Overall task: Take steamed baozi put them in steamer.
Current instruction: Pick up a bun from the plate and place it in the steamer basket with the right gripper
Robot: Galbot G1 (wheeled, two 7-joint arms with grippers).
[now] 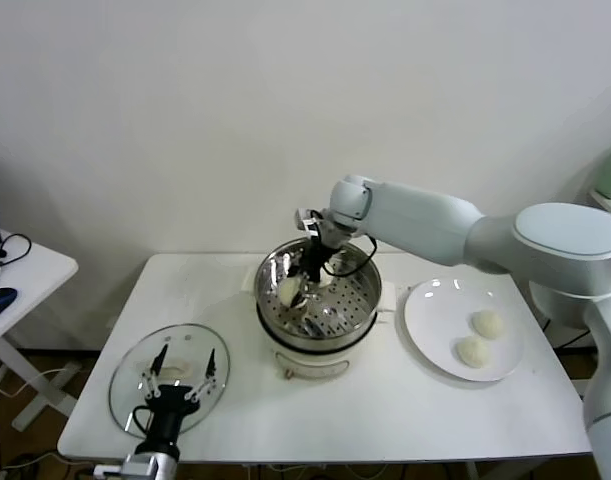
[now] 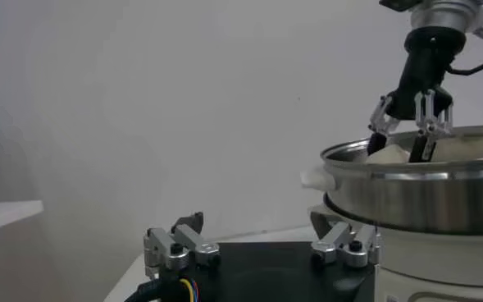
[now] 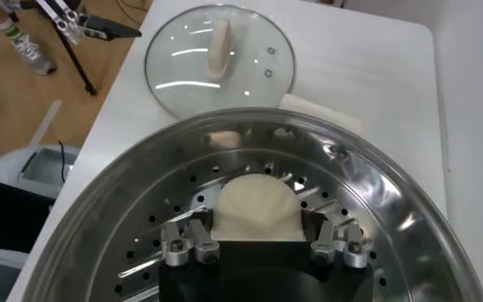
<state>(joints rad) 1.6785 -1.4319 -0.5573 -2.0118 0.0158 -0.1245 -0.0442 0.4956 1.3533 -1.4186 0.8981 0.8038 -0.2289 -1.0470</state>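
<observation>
The right pincer (image 1: 303,282) is down inside the steamer (image 1: 357,262), at the rim side nearest the lid (image 1: 135,372). A bun (image 3: 256,207) sits between its fingers (image 3: 193,244), resting on the perforated floor. The fingers lie close along both flanks of the bun, nearly touching, so the hold looks slack or just loosening; whether they still press the dough I cannot tell. From the left wrist view the same fingers dip just below the steamer's rim with the pale bun between them.

The relation that matters now is that the bun lies straight ahead of the right pincer, low between the fingertips and already on the steamer floor. My judgement is that it needs only a wider spread and a straight lift clear of the rim, without dragging the bun sideways.

Two more buns (image 1: 479,338) wait on the plate (image 1: 425,300), which stands just beside the steamer on the side away from the lid. The right arm is the nearer one for them.

The left pincer (image 1: 177,392) hangs over the lid's near edge, well apart from the steamer, its fingers spread wide and holding nothing.

All of this stands on the white surface (image 1: 385,420).
</observation>
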